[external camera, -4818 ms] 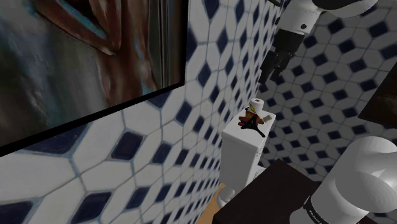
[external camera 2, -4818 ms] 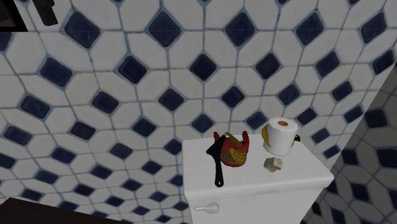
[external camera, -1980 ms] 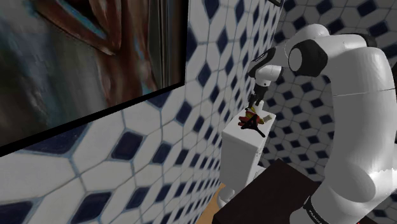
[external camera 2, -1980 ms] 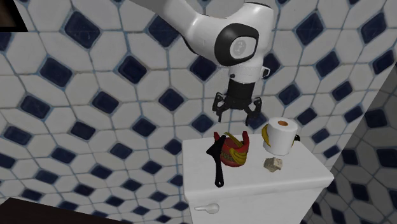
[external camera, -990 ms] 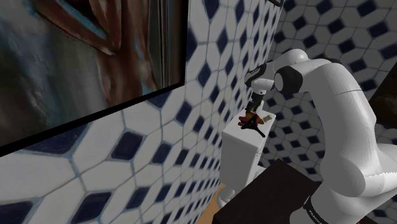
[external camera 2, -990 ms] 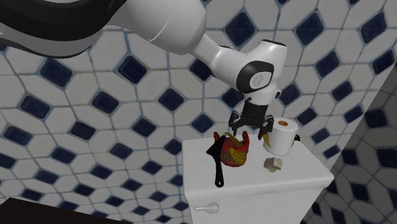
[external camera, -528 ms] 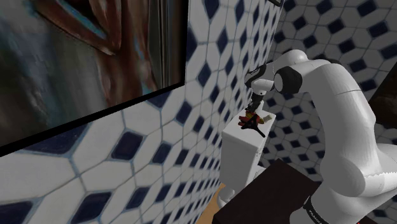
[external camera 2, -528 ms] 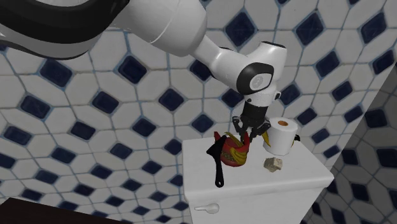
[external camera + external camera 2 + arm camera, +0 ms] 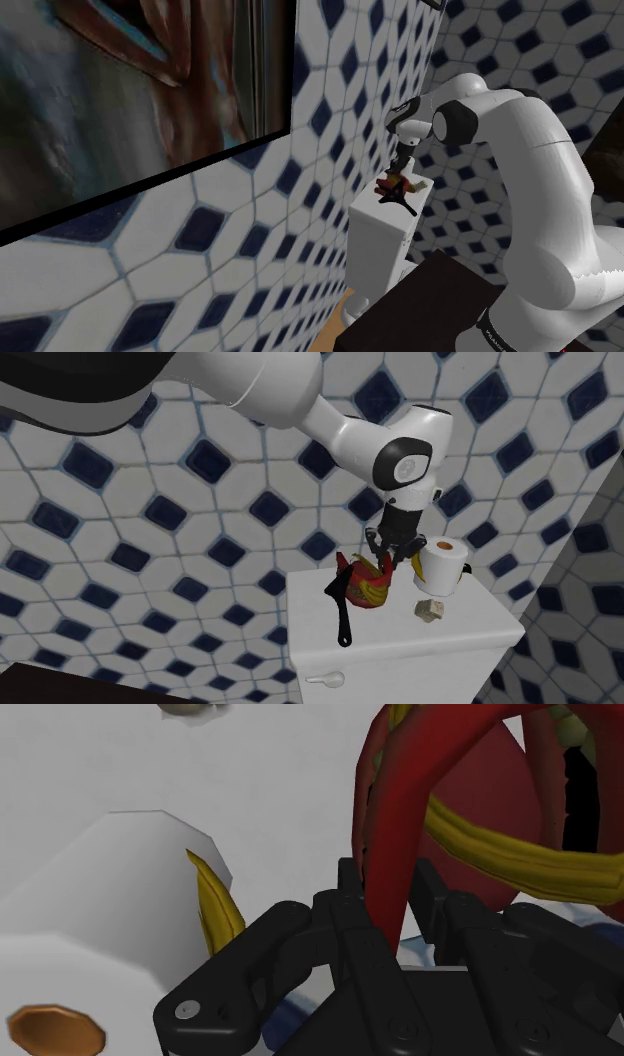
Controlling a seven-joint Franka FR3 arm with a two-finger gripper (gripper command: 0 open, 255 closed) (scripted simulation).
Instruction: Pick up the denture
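The all-black two-finger gripper [image 9: 390, 559] is clamped on one thin red rim of the red-and-yellow arched denture [image 9: 366, 588], which sits toward the back of the white toilet-tank lid [image 9: 400, 640]. The hold is off-centre, so I judge the denture may pivot or slip on lifting. A black long-handled tool [image 9: 341, 610] lies against it at nine o'clock and could be dragged; the white paper roll [image 9: 442, 564] at three o'clock could be bumped
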